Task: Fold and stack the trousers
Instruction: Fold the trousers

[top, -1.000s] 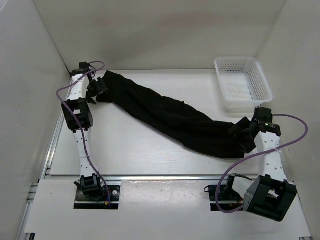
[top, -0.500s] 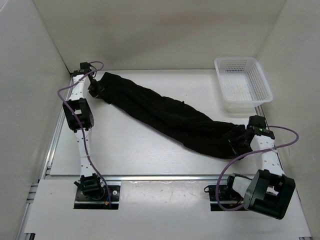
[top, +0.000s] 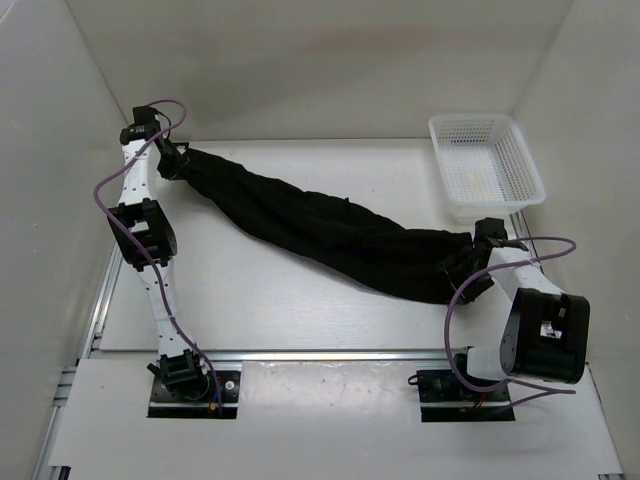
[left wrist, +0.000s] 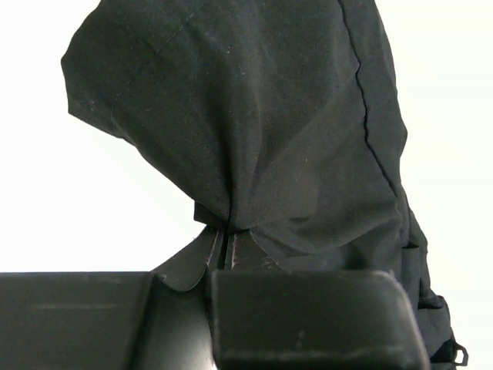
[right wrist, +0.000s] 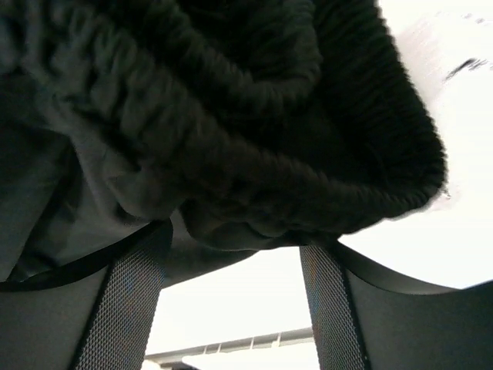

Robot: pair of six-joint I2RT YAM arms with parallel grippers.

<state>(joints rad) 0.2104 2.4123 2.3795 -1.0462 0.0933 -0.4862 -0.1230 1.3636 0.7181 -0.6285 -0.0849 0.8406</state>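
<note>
One pair of black trousers (top: 330, 230) hangs in a long diagonal band across the table (top: 250, 300), from the far left corner to the near right, strung between my two arms. My left gripper (top: 172, 160) is clamped tight on a small pinch of cloth at the far end. In the wrist view the fabric fans out from that one point. My right gripper (top: 468, 268) is at the waistband (right wrist: 254, 177). Its fingers (right wrist: 127, 301) stand apart with the ribbed elastic bunched across their tips, and I cannot tell whether they pinch any of it.

The step looks like drawing the garment out straight before the first fold. To do it well, I judge I should confirm the right-hand hold, pull evenly along the band's length so the thin left pinch does not slip, and lay the cloth down flat rather than twisted.

The count is one pair of trousers, one white mesh basket (top: 490, 208) at the far right, and two grippers.
</note>
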